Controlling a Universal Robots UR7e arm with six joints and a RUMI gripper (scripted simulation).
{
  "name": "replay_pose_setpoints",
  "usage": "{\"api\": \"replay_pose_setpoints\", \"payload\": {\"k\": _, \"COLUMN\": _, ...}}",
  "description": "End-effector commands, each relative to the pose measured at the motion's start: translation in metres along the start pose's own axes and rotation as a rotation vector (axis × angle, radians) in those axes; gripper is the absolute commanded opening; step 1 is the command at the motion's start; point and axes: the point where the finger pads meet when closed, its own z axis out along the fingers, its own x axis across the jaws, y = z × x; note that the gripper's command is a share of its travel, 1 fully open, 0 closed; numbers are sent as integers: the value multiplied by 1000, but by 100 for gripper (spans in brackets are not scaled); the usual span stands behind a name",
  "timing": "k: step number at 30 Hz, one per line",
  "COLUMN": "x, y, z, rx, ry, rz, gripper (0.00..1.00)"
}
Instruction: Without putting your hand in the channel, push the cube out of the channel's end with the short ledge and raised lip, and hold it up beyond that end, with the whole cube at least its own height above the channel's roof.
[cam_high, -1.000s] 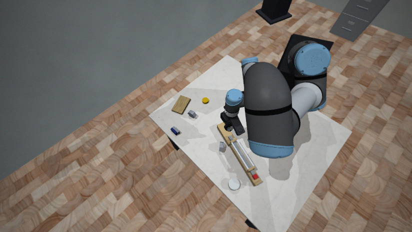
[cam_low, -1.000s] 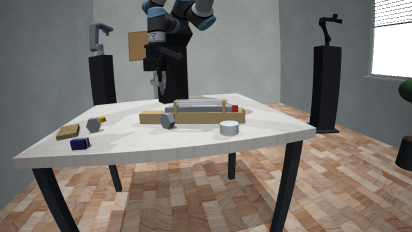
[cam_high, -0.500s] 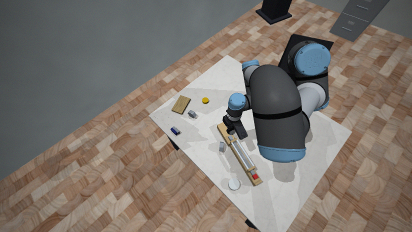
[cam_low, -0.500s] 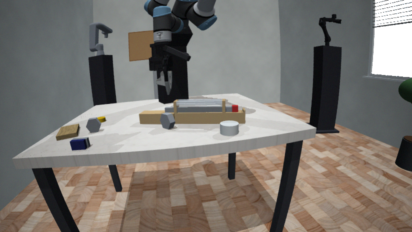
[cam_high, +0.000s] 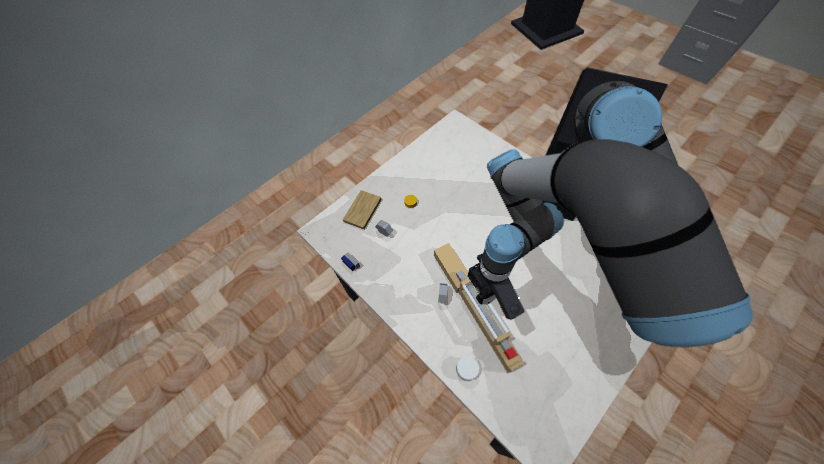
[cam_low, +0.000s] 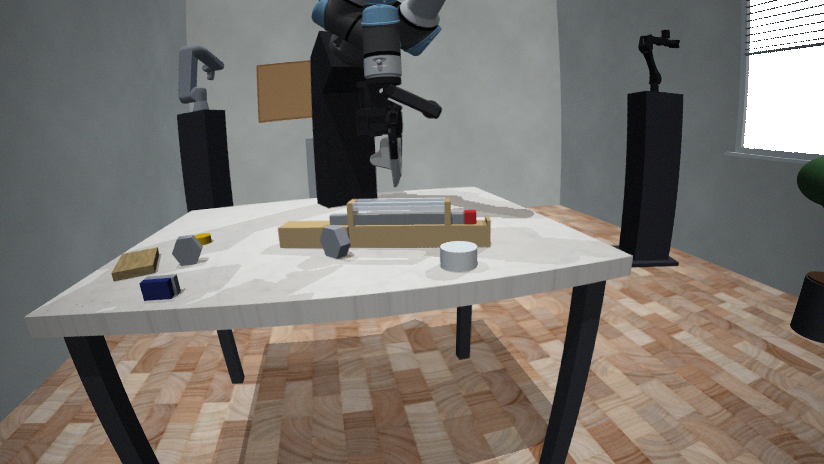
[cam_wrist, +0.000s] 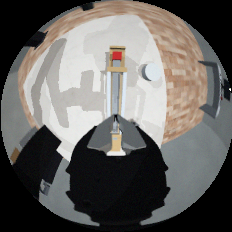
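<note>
A long wooden channel (cam_high: 483, 310) with a clear roof lies on the white table. The red cube (cam_high: 510, 352) sits at its near end, on the short ledge behind the raised lip; it also shows in the exterior view (cam_low: 469, 216) and the wrist view (cam_wrist: 117, 55). A grey rod (cam_low: 403, 217) lies inside the channel, one end against the cube and the other sticking out at the far side. My gripper (cam_low: 394, 172) hangs above the channel's roof near the far part, fingers pointing down. It is shut and empty, and also shows in the wrist view (cam_wrist: 116, 125).
A grey hexagonal block (cam_low: 335, 240) stands beside the channel and a white disc (cam_low: 458, 255) lies near the cube end. A wooden plate (cam_high: 362, 209), a yellow disc (cam_high: 410, 200), a second grey block (cam_high: 384, 228) and a blue block (cam_high: 350, 261) lie at the far side.
</note>
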Motion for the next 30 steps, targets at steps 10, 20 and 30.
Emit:
{"api": "replay_pose_setpoints", "payload": {"k": 10, "x": 1, "y": -115, "z": 4, "rx": -16, "ry": -3, "rz": 3, "gripper": 0}}
{"api": "replay_pose_setpoints", "payload": {"k": 20, "x": 1, "y": -147, "z": 4, "rx": -15, "ry": -2, "rz": 3, "gripper": 0}}
{"api": "replay_pose_setpoints", "payload": {"k": 30, "x": 1, "y": -147, "z": 4, "rx": -15, "ry": -2, "rz": 3, "gripper": 25}}
